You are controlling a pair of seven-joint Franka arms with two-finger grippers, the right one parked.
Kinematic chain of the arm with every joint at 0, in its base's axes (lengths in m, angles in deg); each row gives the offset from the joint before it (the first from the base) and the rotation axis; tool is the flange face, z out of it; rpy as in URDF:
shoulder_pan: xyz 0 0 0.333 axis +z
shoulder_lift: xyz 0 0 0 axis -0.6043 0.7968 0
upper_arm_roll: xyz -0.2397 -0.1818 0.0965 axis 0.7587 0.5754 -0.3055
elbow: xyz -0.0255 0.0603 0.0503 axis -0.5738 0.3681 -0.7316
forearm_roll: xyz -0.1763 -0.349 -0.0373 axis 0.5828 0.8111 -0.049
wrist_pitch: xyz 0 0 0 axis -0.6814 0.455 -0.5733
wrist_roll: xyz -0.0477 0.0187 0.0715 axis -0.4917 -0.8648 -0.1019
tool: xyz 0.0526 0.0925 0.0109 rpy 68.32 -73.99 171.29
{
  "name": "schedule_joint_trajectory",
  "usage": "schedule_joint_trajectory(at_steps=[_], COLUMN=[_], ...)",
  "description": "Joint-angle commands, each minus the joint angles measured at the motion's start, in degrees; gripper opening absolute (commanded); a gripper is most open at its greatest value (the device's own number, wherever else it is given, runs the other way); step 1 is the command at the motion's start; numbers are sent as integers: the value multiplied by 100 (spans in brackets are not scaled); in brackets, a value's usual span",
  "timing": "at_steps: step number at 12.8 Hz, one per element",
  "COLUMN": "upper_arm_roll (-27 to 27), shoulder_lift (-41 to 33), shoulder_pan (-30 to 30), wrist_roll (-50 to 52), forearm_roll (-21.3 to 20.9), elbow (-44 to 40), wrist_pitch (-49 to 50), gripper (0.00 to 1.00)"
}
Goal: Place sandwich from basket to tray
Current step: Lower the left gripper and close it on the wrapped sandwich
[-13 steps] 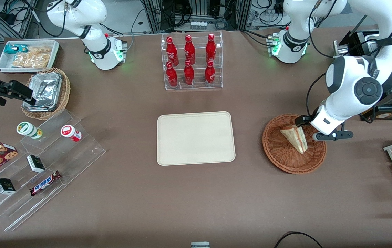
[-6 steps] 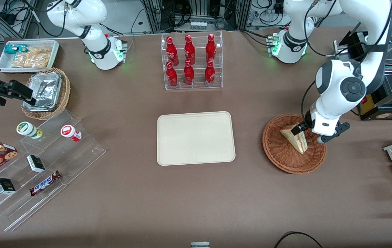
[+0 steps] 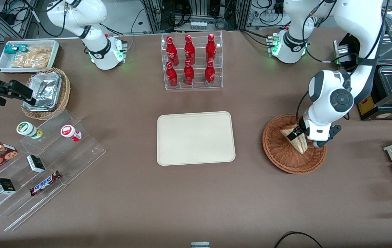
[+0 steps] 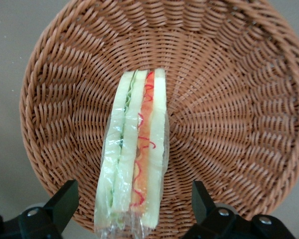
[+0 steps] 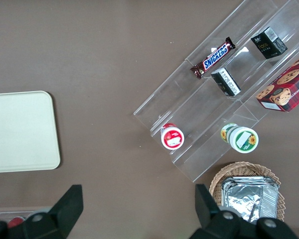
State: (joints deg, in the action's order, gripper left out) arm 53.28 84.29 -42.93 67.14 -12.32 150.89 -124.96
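Claw [image 3: 302,137] down low over the basket [image 3: 280,153] now, poised right above the sandwich [image 3: 295,138], and the wrist camera gives us the clear look: both fingers [image 4: 65,204] spread wide apart, one on each flank of the wedge, neither one touching it. Sandwich [image 4: 134,159] lies inside the basket [image 4: 229,99], resting on the woven floor on one edge, cut edge turned up toward the claw, so the green and red filling layers run in stripes between the pale slices, with a clear wrap visible around it. From the front, the wedge's broad end sits directly under the claw and its point runs out nearer to the front camera than the claw does.

Tray [image 3: 196,137] lies flat on the brown surface [image 3: 196,199], well apart from the claw, toward the parked arm's end, with nothing on it. Farther from the front camera than the tray, a clear rack of red bottles [image 3: 191,62] stands upright. Way off toward the parked arm's end, well away from the claw, sit a tan wicker basket with foil containers [image 3: 46,91] and a stepped clear display [image 3: 41,165] holding snacks
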Motion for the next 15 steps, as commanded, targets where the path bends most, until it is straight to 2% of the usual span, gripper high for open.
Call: schedule_joint_trajectory(at_steps=[1, 2, 3, 4, 5, 6, 8, 11, 13, 15], upper_arm_roll=[-18, -18, -18, -18, -18, -18, -18, 0, 44, 61], shoulder_lift=[180, 268, 286, 287, 278, 252, 225, 163, 207, 251], shoulder_pan=[-13, -13, -22, -22, -22, -22, -31, -57, -258, -548], wrist_roll=[164, 172, 207, 208, 208, 147, 94, -256, -905, -988], forearm_roll=[-36, -36, -19, -10, -10, -10, -27, -27, -1, 60], elbow=[-6, -6, -15, -15, -15, -24, -181, -1084, -1656, -1939], wrist_pitch=[-167, -211, -194, -141, -115, -62, 244, 1621, 2404, 2777], gripper=[100, 99, 82, 56, 26, 14, 9, 8, 5, 0])
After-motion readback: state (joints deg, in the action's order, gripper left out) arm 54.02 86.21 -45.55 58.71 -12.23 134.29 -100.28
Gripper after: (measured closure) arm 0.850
